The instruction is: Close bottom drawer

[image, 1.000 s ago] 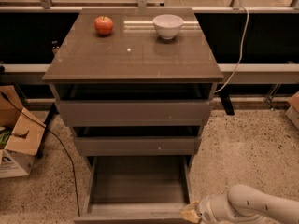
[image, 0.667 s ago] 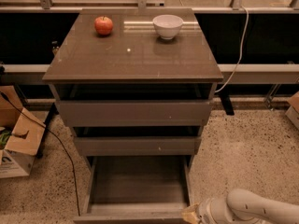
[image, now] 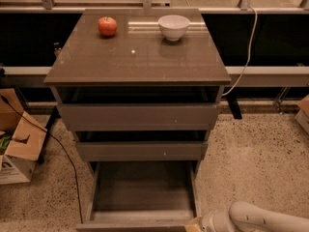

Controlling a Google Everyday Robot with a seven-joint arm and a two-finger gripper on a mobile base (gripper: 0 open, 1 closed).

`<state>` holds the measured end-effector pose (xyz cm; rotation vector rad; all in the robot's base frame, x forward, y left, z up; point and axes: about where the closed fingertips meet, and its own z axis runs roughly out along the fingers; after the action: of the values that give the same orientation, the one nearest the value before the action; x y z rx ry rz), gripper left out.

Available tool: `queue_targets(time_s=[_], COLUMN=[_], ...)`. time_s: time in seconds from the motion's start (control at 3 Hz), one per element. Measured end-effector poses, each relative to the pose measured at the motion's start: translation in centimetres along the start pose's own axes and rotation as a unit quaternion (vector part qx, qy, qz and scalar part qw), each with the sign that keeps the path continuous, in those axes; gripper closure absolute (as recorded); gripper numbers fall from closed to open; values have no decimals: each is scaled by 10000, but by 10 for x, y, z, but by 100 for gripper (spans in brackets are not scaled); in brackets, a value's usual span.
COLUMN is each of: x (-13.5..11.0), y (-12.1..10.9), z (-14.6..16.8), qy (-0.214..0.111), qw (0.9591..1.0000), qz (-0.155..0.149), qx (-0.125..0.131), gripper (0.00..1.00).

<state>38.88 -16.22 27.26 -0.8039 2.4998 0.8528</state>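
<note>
The bottom drawer of the grey-brown cabinet is pulled far out toward me, its flat grey floor bare and its front edge at the lower frame border. My gripper sits at the bottom edge, at the right end of the drawer's front. The white arm comes in from the lower right. The gripper is mostly cut off by the frame. The middle drawer and the top drawer stand slightly out.
A red apple and a white bowl rest on the cabinet top. A cardboard box and a black cable lie on the speckled floor at the left. A white cord hangs at the right.
The arm and gripper have dropped slightly lower and a touch to the left at the drawer's front right corner. The drawer has not visibly moved.
</note>
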Motion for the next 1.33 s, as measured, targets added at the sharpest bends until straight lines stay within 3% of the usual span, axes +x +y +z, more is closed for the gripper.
queue_targets(time_s=[1.0, 1.33], x=[29, 28], y=[-35, -34], z=[65, 63], qy=[-316, -316], qw=[9980, 9980], qz=[440, 440], qx=[-327, -327], gripper=[100, 100])
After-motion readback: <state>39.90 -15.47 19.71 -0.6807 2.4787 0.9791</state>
